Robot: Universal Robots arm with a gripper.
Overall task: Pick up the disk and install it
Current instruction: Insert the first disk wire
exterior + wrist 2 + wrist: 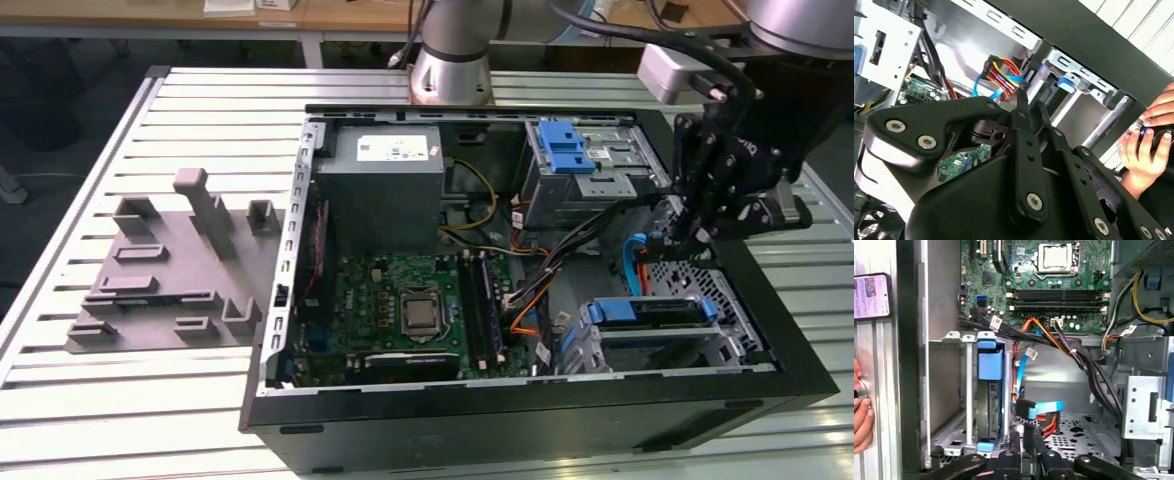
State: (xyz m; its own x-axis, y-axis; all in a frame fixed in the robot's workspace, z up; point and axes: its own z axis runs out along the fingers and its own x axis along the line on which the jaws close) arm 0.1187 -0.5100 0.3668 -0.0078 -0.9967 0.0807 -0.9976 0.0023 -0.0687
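The disk (990, 405) stands on edge in the silver drive cage (949, 390) at the case's corner, its blue rail frame (990, 365) round it. In the exterior view the disk (647, 312) lies in that cage on the exterior view's right, near the front. My gripper (675, 244) hangs inside the open computer case (507, 410) just behind the cage. In the first wrist view my gripper (1022, 439) is beside the disk, apart from it, over the perforated case floor. Its fingers (1022, 107) are slightly open with nothing between them.
Blue, red and orange cables (1041, 412) with connectors lie right ahead of the fingertips. A motherboard (414, 310), a grey power-supply box (387, 190) and a blue latch cage (574, 150) fill the case. A grey fixture plate (174, 270) lies on the slatted table. A person's hand (1144, 145) and a phone (871, 295) are beside the case.
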